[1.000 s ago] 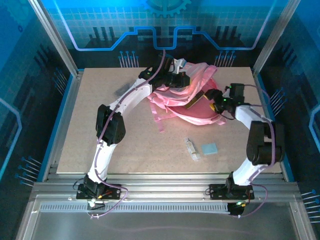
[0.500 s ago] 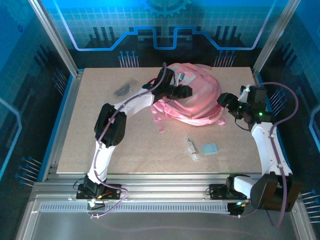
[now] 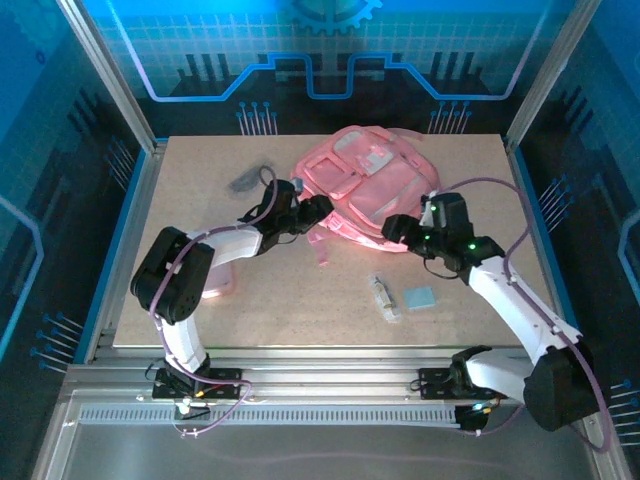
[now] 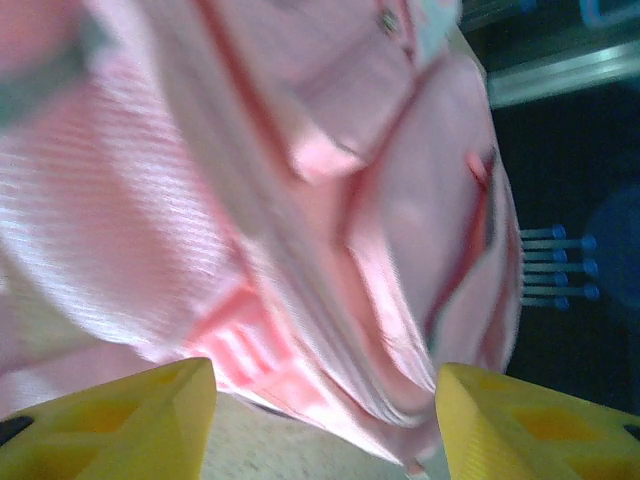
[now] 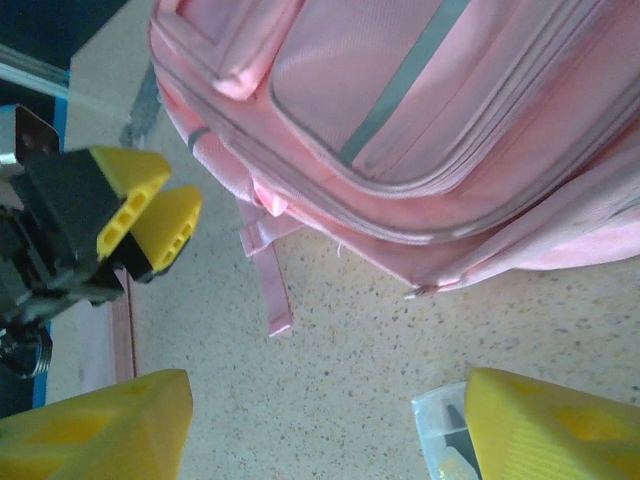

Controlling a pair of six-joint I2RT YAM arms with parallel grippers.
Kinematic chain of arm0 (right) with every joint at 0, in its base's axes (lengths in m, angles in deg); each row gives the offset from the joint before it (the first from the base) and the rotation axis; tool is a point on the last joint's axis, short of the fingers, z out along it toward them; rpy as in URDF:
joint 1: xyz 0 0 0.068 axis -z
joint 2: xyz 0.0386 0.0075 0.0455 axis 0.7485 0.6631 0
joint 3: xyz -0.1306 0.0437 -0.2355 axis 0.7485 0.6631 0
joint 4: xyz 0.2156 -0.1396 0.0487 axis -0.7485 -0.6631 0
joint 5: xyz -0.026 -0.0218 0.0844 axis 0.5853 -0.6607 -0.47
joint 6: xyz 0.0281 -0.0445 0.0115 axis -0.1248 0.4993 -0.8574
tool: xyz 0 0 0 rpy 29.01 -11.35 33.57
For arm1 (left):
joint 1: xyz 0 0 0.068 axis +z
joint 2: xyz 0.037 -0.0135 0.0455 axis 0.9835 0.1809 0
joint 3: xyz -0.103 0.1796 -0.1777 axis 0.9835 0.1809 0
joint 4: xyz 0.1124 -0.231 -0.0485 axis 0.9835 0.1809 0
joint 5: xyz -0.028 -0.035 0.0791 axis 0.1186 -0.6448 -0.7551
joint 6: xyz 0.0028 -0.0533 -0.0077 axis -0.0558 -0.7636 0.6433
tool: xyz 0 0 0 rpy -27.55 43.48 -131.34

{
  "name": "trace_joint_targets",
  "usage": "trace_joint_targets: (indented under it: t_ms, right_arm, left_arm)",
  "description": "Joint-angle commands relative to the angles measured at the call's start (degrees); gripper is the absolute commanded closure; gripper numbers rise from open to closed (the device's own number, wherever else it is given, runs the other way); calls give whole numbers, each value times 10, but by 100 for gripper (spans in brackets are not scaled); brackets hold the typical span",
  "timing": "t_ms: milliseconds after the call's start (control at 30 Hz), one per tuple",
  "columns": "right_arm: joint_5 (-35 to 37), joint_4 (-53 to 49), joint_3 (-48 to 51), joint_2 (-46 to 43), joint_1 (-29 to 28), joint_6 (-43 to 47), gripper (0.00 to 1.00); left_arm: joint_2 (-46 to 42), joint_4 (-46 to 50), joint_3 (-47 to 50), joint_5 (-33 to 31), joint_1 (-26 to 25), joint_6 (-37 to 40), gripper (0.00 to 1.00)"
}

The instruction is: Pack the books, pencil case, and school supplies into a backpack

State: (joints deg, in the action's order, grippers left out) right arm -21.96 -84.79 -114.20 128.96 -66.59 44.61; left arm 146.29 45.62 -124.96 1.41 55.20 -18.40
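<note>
Backpack (image 3: pixel 375 185) now lies flat, arms reaching to its edges; left gripper (image 3: pixel 318 207) and right gripper (image 3: pixel 392 228) gape wide, empty. Best grasp tube (image 3: pixel 383 297) across its width.

table (image 3: pixel 300 310): speckled beige board | walls (image 3: pixel 200 50): blue circuit-print panels — aluminium frame posts (image 3: pixel 110 80) | light: blue-tinted

readable text: none | backpack (image 3: pixel 375 185): patches too blurred to read | whitish tube (image 3: pixel 383 297): print too small to read | back wall panel (image 3: pixel 335 12): gear and circuit graphics, no lettering
</note>
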Motion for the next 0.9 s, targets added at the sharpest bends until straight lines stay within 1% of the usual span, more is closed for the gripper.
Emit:
trace_joint_targets:
  t_ms: [0, 100, 167, 267, 300, 367, 400, 467, 533, 567, 667, 733, 867]
  right_arm:
    - [57, 44, -1, 17, -36, -25, 28]
    - [66, 56, -3, 37, -59, -34, 28]
    - [66, 66, -5, 51, -70, -36, 29]
    - [68, 73, -14, 78, -91, -31, 30]
    - [68, 75, -16, 87, -100, -28, 31]
    - [64, 87, -16, 106, -116, -24, 32]
    - [61, 95, -16, 117, -124, -23, 33]
    - [49, 112, -37, 137, -136, -16, 34]
    - [39, 126, -46, 165, -147, -11, 36]
    - [33, 135, -51, 181, -151, -7, 37]
    - [9, 164, -67, 228, -160, -1, 42]
    - [-6, 181, -84, 262, -165, 5, 48]
    - [-2, 180, -121, 317, -165, 23, 57]
  left_arm:
    - [1, -54, 22, -58, 9, -44, 40]
    - [27, -64, 23, -86, 12, -60, 41]
    - [49, -78, 13, -93, 13, -67, 42]
    - [89, -86, -22, -99, 14, -65, 45]
    - [103, -76, -41, -99, 14, -63, 48]
    - [127, -68, -71, -95, 15, -52, 55]
    - [137, -61, -86, -95, 15, -48, 61]
    - [144, -58, -100, -95, 15, -41, 76]
    - [139, -67, -98, -90, 15, -42, 96]
    - [134, -72, -94, -86, 14, -46, 100]
    - [102, -83, -69, -72, 11, -70, 100]
    - [73, -94, -45, -66, 7, -95, 100]
    - [31, -95, -22, -54, 0, -123, 100]
